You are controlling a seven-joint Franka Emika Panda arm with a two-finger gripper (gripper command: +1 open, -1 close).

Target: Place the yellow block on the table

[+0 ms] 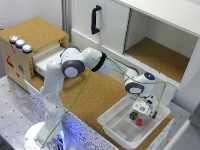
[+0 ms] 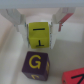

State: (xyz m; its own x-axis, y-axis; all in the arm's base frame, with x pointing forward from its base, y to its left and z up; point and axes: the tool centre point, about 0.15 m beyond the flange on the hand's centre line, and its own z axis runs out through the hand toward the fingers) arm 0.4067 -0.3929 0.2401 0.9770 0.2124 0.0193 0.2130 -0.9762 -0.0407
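- In your exterior view the gripper (image 1: pixel 142 111) hangs over the white bin (image 1: pixel 112 126), and its own body covers the yellow block; you cannot tell there how the jaws stand.
- Your wrist view cuts the red block (image 2: pixel 76 76) at the frame's corner, so only a sliver shows.
- The wrist view is blurred; the marks on the yellow block (image 2: pixel 39 35) are hard to read.
- The exterior view's edge cuts off the arm's base (image 1: pixel 47 141).
- The dark block (image 1: pixel 133 115) and red block (image 1: pixel 139 121) are too small there to show any lettering.
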